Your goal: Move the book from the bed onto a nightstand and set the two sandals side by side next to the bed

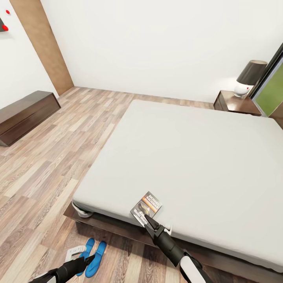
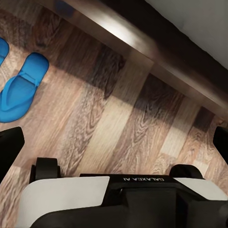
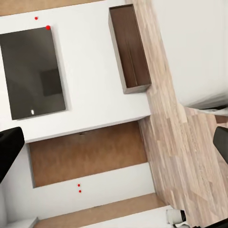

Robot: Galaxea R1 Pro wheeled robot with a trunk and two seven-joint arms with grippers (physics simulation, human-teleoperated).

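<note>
From the head view, my right gripper sits at the near edge of the large low bed with the bare light-grey mattress, its tips in the air, only overlapping in view the near corner of the small thin dark-covered paperback book; the tips are not pinching the cover. The book lies flat by that near edge, long axis running diagonally away from me toward the far right, so my right arm is plainly the nearer one. The boxy dark brown wooden nightstand stands beyond the bed's far right corner, well apart. The two bright blue flat flip-flop sandals lie side by side on the wood-plank floor beside the bed, just by my left gripper. From the left wrist view, my fingers are spread wide over bare floor, one sandal ahead. From the right wrist view, fingers appear apart.
</note>
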